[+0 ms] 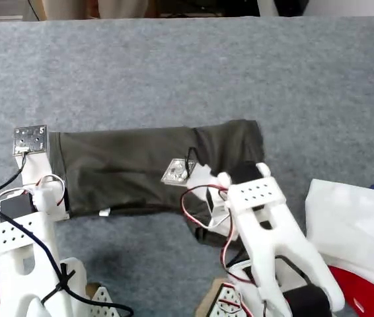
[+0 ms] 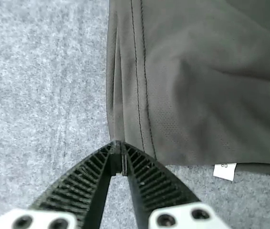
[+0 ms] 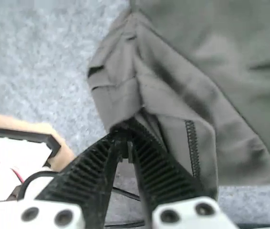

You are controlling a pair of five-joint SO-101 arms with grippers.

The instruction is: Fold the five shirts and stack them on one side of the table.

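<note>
Dark shirt (image 1: 134, 168) (gripped both ends); white pile (image 1: 352, 224) cropped.

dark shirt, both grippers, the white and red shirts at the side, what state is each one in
dark shirt: folded into a long band, lying flat, gripped at two spots
left gripper: shut on dark shirt's edge
right gripper: shut on a fold of dark shirt
white shirt: lying on top of red shirt
red shirt: underneath, partly covered
</note>
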